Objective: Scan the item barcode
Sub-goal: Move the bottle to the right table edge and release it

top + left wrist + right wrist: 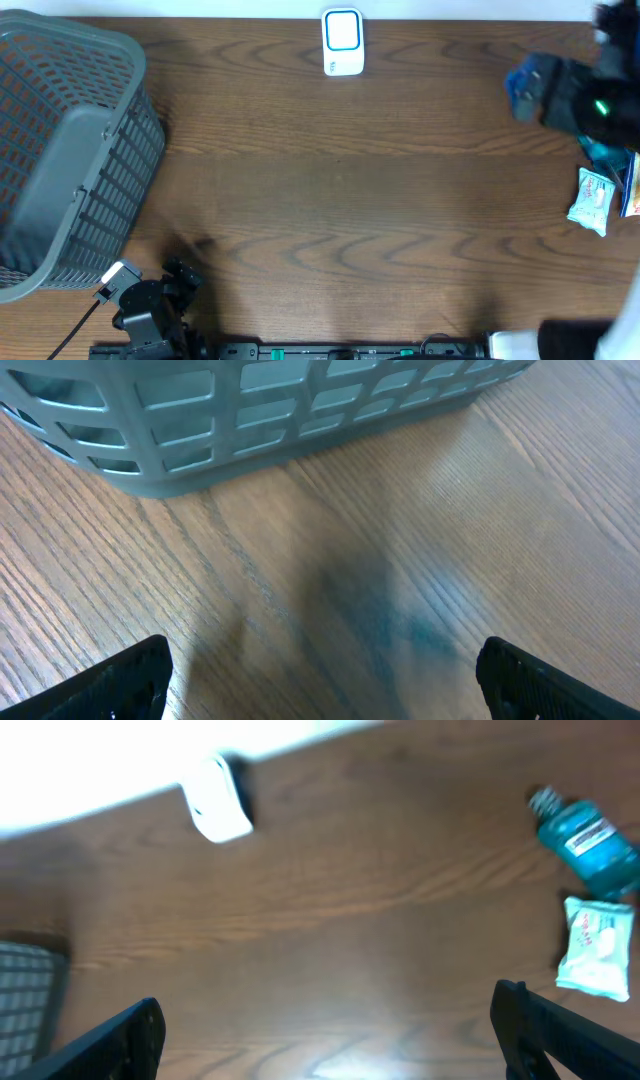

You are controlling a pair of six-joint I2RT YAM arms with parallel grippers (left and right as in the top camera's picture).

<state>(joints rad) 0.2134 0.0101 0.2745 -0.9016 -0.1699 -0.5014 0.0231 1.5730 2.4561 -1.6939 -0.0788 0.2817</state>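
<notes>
Right gripper (322, 1036): jaws stand wide apart, with one dark finger (108, 1046) at each lower corner of the wrist view. Only bare wooden table (330, 200) shows between them.

Left gripper (320, 678): jaws also stand wide apart. They hang low over the wood and grip nothing.

Items counted:
- One barcode scanner (218, 800). It is white, has a blue-framed face in the overhead view, and stands at the far table edge. It lies ahead of the right jaws and off to their left, well apart from them.
- One teal mouthwash bottle (590, 845). It lies on its side, ahead of the right jaws and off to their right. In the overhead view the right arm partly covers it.
- One white soft packet (595, 945). It lies flat, just nearer to the right jaws than the bottle and close beside it. Contact between the two cannot be determined. It sits outside the right-hand finger and apart from it.
- One further blue-and-red item (632, 188) beside the packet. The overhead frame edge cuts it off, so its type cannot be determined.
- One grey slatted plastic basket (250, 420). It stands directly ahead of the left jaws and apart from them. One corner of it also shows far to the left of the right jaws.
</notes>
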